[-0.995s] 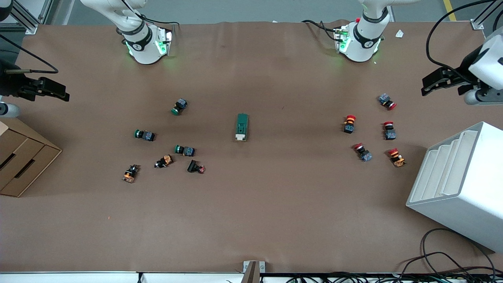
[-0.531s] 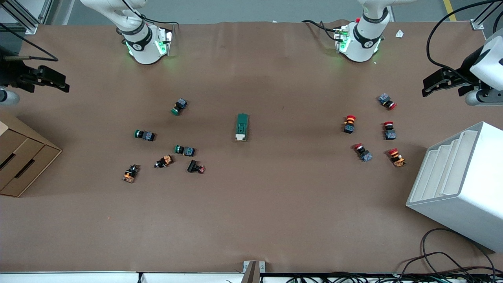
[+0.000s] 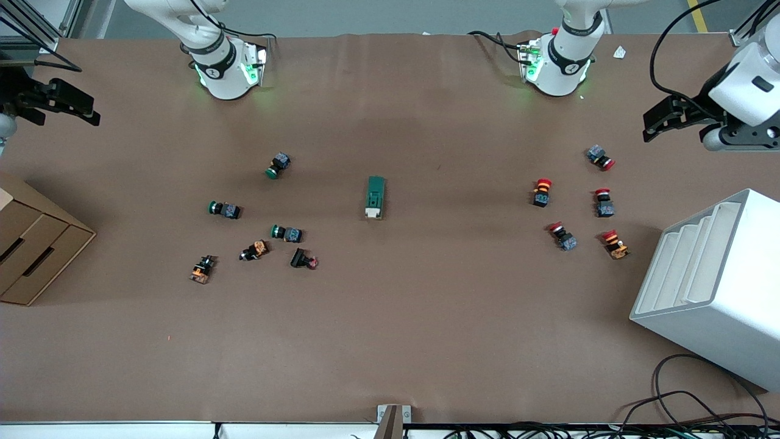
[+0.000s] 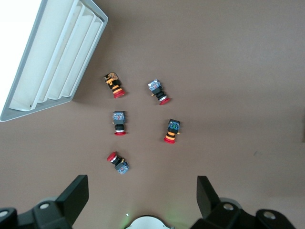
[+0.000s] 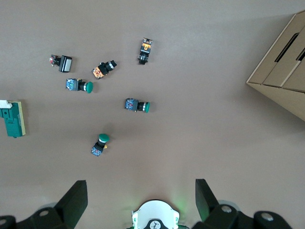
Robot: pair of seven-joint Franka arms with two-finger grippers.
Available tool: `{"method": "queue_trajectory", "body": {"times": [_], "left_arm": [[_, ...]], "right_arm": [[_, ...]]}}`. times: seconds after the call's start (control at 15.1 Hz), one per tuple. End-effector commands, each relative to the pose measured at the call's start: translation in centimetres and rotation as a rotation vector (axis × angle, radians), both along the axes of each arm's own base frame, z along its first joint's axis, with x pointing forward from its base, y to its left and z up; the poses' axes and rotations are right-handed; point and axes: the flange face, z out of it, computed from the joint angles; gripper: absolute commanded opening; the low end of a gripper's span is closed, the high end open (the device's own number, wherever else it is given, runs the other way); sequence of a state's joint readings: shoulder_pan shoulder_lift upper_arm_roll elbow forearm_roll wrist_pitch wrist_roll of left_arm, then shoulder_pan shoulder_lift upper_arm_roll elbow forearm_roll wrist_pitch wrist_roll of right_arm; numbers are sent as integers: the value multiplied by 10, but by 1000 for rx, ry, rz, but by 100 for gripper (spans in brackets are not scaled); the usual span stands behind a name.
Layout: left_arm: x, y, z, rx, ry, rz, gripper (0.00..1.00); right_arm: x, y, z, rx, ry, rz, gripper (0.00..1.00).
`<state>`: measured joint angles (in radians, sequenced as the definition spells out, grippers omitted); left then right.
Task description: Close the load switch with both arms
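Both grippers hang high at the table's two ends with nothing in them. Left gripper [image 4: 140, 200] shows its two black fingers [image 4: 76, 195] spread wide and empty; it is up in the air over the left arm's end of the table, high above the red push buttons [image 4: 119, 123] and beside the white slotted rack [image 4: 57, 62]. Right gripper [image 5: 138, 200] has its fingers [image 5: 74, 198] spread just as wide, also empty, over the right arm's end of the table near the cardboard drawer box [image 5: 286, 67].

Seen from the front camera, the left gripper [image 3: 661, 117] and the right gripper [image 3: 67, 103] sit well apart from the middle, which I judge to be a starting stance: each keeps clear of the clutter and has its own end's cluster in its wrist camera.

Between the two clusters lies the load switch [image 3: 375, 196], alone on the brown table [image 3: 426, 317], flat, its long axis running from the robots' bases toward the front camera, its white sliding piece [image 3: 373, 212] at the nearer end. The right wrist view catches it at the edge, load switch [image 5: 12, 119]. Green and orange push buttons [image 3: 285, 233] lie toward the right arm's end.

Lying free and unanchored, the switch would probably skid if pushed by one hand, so one gripper likely must brace the body while the other presses the slider home.
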<state>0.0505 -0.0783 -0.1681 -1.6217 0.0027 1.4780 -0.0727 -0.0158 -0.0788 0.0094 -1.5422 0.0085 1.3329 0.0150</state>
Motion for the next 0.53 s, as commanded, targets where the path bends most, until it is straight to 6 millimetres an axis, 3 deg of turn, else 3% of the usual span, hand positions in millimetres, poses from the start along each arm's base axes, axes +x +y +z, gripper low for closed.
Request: {"method": "queue_trajectory", "body": {"times": [0.0,0.46], "left_arm": [[-13,-5,-1,-8,-27,-7,100],[-10,-3,9,-18,-39,-17,100]], "right_arm": [[-6,2,0,-7,-18,-7,100],[-2,3,5,-5,-61,-7,100]]}}
